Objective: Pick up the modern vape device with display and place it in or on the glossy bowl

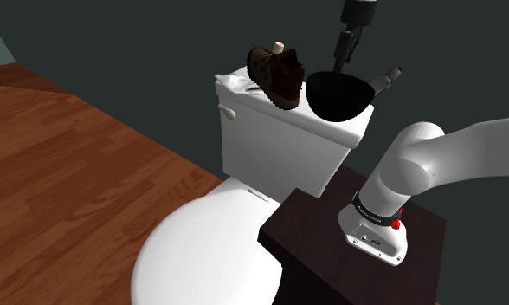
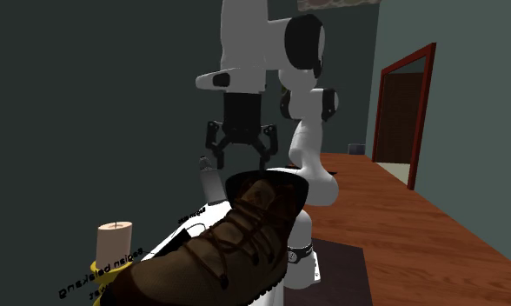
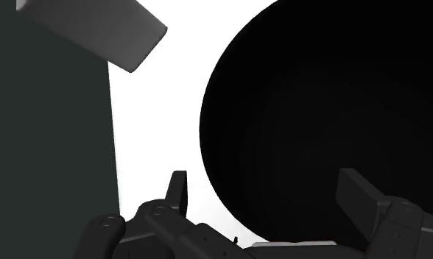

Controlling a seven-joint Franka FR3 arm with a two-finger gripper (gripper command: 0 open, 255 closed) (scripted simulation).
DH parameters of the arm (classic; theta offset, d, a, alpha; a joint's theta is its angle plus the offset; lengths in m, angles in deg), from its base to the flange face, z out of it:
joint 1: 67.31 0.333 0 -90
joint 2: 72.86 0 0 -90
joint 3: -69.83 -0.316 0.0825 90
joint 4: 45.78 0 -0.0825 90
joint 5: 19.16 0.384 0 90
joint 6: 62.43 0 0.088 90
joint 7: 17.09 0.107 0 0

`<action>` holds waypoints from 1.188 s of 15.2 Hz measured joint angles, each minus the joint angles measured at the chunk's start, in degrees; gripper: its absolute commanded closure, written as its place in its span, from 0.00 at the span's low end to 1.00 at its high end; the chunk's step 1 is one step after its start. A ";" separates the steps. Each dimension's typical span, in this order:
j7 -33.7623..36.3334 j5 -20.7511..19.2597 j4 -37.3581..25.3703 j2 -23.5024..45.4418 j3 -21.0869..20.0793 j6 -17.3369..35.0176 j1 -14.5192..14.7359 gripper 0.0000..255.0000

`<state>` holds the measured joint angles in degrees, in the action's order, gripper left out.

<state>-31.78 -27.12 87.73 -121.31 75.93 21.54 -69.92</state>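
Observation:
The vape device [image 1: 387, 80] is a dark grey bar lying on the white toilet tank lid [image 1: 244, 87], at the shoulder view's right of the glossy black bowl [image 1: 339, 94]. My gripper [image 1: 346, 50] hangs open above the bowl's far rim, holding nothing. In the wrist view the open fingers [image 3: 178, 193] straddle the near edge of the bowl [image 3: 333, 110], and the vape device [image 3: 97, 29] lies off to one side, away from the fingers. In the second exterior view the gripper [image 2: 239, 149] hovers above the grey vape device [image 2: 209, 181].
A brown lace-up boot [image 1: 276, 74] sits on the lid beside the bowl, with a small beige cylinder [image 1: 279, 45] behind it. Below are the toilet seat [image 1: 201, 251] and the dark stand [image 1: 331, 225]. A dark wall runs behind the tank; a doorway [image 2: 406, 113] opens off the wooden floor.

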 measured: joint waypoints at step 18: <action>-8.34 -10.90 0.16 -1.84 7.92 -6.30 -4.69 0.00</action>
<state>-40.12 -38.02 87.89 -123.14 83.85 15.24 -74.60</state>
